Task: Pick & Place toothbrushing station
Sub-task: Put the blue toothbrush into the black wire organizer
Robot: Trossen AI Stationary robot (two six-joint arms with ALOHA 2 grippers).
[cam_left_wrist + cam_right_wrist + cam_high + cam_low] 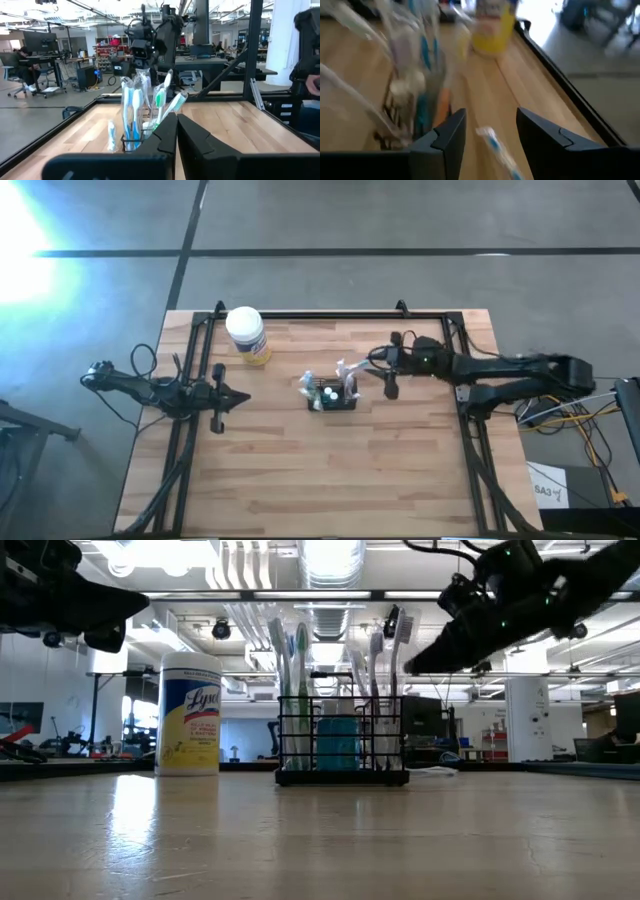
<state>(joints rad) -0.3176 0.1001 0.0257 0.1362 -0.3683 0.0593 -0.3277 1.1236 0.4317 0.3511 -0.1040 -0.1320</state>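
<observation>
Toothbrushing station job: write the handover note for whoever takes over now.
Left pincer: shut, empty, waiting at the table's left side.
Right pincer: open, empty, raised just right of the toothbrushing station.
Station: upright mid-table, brushes standing in it; wipes jar behind it to the left.
Done: nothing gripped at present.
Left: whether the station is already placed cannot be told; check before moving it.

Black wire-mesh caddy [342,740], probably metal, on smooth wood table [330,470].
</observation>
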